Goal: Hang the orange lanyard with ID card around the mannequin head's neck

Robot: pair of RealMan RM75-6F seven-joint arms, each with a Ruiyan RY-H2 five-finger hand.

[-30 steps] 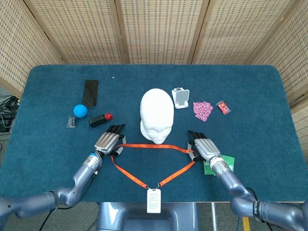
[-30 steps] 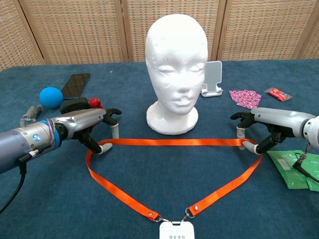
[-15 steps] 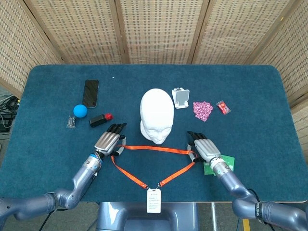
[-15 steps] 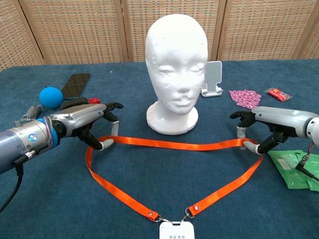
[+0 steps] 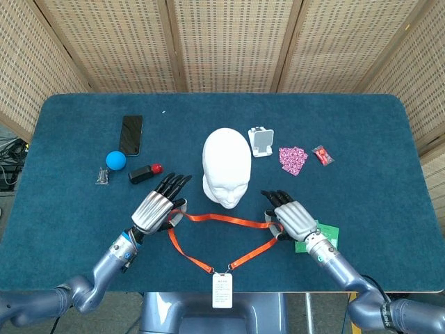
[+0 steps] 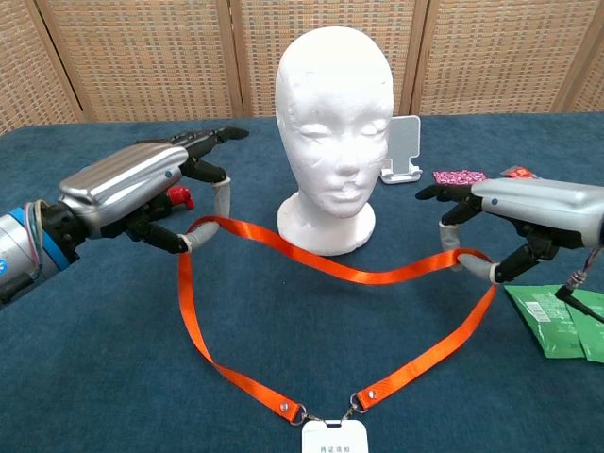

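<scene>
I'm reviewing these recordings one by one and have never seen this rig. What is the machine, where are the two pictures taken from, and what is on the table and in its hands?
It is a robot with two arms, each ending in a robot hand. One picture looks down from its head, the other looks forward from its chest. The left robot hand and right robot hand each hold the orange lanyard, lifted between them in front of the white mannequin head; its ID card hangs at the near table edge. On the blue table also lie a phone, a blue ball, a phone stand and green packets.
</scene>
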